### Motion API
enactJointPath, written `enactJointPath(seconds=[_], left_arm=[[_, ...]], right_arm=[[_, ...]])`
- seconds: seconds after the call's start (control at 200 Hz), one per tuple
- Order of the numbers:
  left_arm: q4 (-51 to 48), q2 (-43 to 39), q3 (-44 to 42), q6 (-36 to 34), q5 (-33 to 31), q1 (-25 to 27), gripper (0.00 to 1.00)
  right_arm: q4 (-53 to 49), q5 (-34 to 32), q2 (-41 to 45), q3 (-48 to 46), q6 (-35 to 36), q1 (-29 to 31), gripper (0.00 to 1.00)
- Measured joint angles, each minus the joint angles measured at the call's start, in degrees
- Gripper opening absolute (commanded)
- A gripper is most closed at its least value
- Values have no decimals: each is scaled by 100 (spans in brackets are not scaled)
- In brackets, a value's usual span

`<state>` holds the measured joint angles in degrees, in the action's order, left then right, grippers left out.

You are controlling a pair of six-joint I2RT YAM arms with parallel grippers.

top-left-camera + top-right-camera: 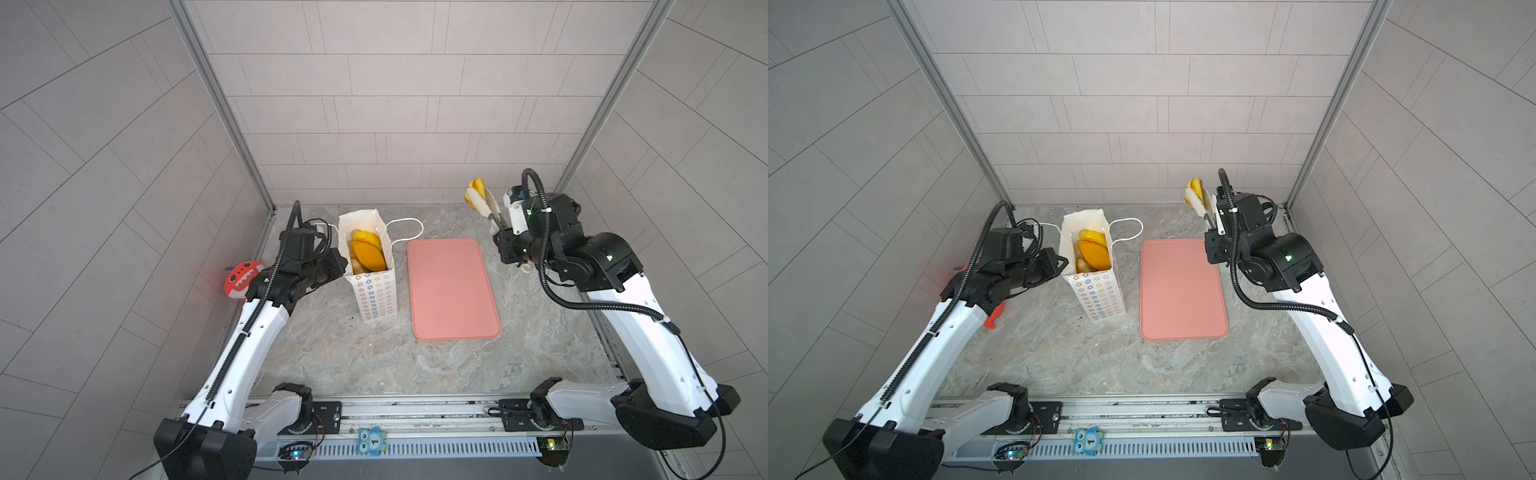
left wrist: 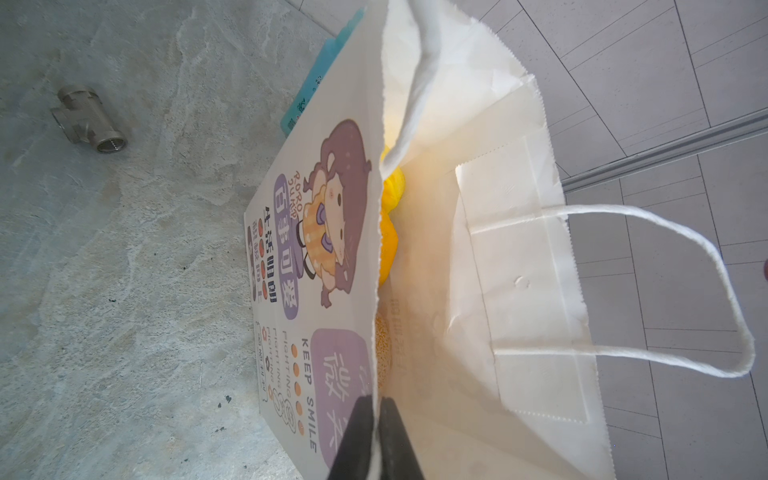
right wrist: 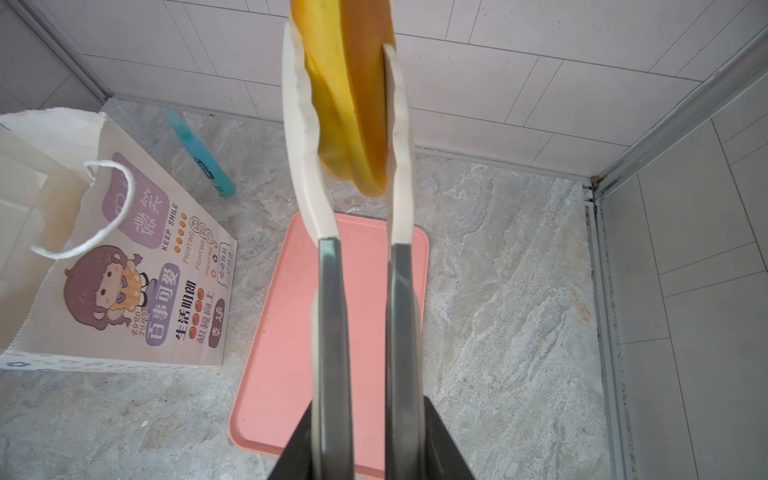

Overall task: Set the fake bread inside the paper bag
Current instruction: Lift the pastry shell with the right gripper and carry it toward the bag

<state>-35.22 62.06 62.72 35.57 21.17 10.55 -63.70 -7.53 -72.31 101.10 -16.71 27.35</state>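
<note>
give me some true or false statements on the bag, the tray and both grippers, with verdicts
1. Bread lies on the pink tray. False: no bread is on it.
2. The left gripper pinches the rim of the paper bag. True.
3. The right gripper holds nothing. False: it grips tongs, which clamp a yellow bread in the air.
4. Several pastries already sit inside the paper bag. True.
5. The paper bag lies on its side. False: it stands upright with its mouth open.
</note>
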Motion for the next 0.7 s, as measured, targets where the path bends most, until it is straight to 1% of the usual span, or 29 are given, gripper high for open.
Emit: enactJointPath(seconds=[0.43, 0.701], left_arm=[[-7, 4, 2, 0, -2, 0, 10], [-4, 9, 2, 2, -2, 0, 10]], right_arm=[[26, 675, -219, 581, -28, 50, 31], [46, 874, -466, 914, -20, 590, 31]])
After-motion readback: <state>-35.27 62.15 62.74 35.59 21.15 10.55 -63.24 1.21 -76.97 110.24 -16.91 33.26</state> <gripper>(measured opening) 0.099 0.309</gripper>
